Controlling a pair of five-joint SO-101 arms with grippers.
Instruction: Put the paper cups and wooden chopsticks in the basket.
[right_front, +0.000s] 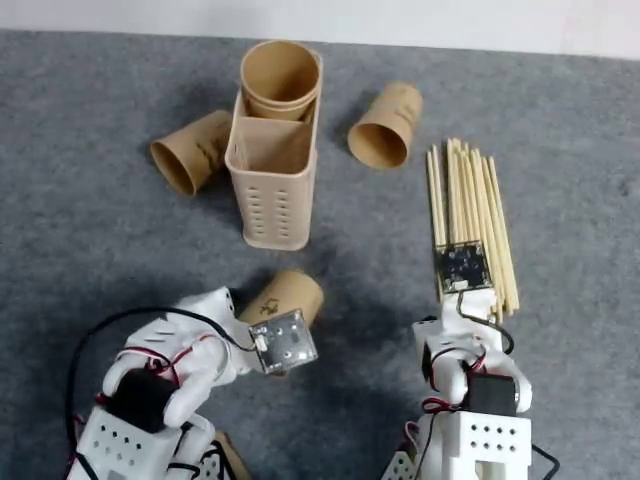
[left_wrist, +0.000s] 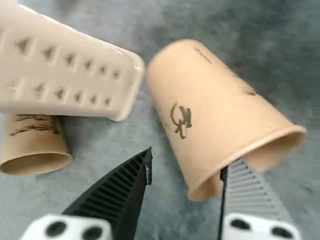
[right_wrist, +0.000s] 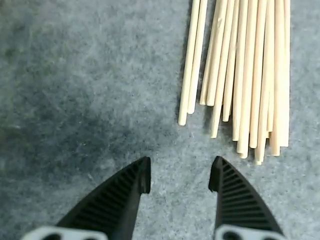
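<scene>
Inside basket (right_front: 272, 210), far compartment, nested paper cups (right_front: 280, 75); left hand (left_wrist: 186, 162), right hand (right_wrist: 180, 165) apart.

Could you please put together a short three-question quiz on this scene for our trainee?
1. True or false: the wooden chopsticks lie on the table, outside the basket.
2. Fill in: the paper cup lying on its side sits at the fingertips of the open ___ gripper.
3. The basket's compartment farther from the arms holds: A) stacked cups; B) chopsticks; C) nothing.
Key: 1 true; 2 left gripper; 3 A.
</scene>
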